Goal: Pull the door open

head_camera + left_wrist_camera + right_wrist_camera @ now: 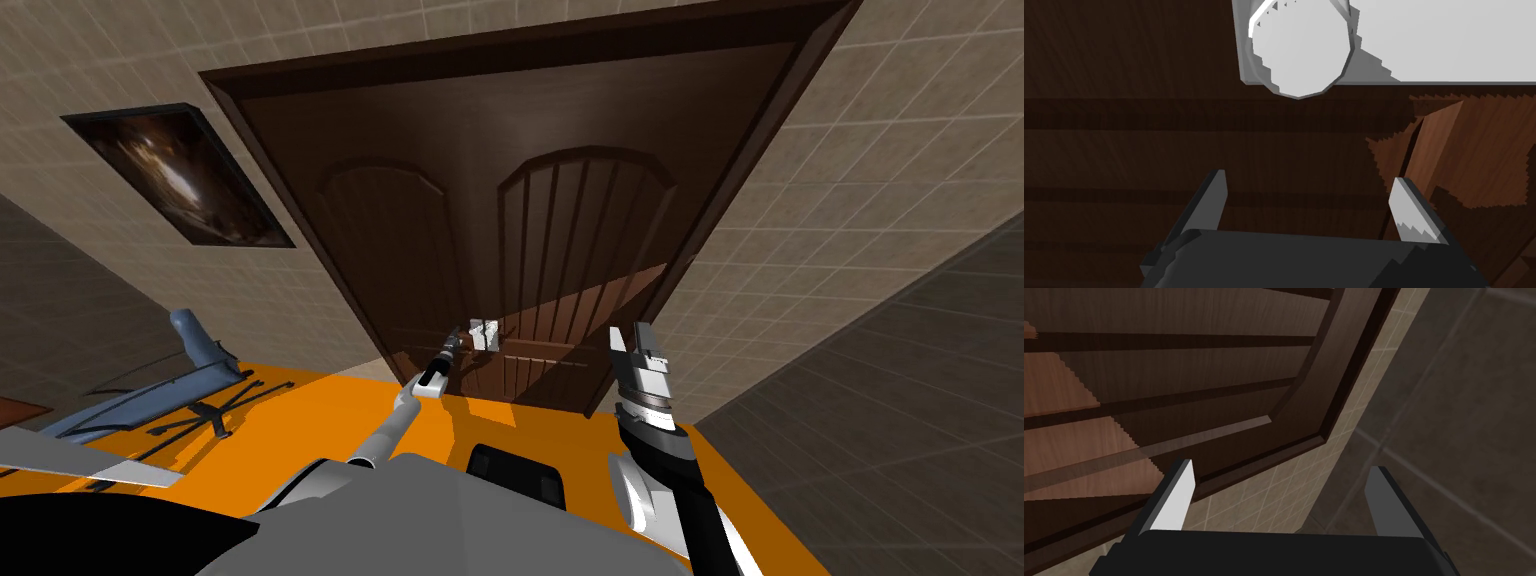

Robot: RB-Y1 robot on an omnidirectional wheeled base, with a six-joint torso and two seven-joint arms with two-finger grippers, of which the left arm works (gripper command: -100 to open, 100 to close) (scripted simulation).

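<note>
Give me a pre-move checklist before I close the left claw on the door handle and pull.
1. Left claw open: ok.
2. Handle between its fingers: not ok; it lies beyond the fingertips.
3. Handle's round base ahead, within the fingers' span: ok.
4. Right claw open and away from the handle: ok.
5. Door shut, ready to be pulled: ok.
6. Hinge side and swing path: cannot tell.
</note>
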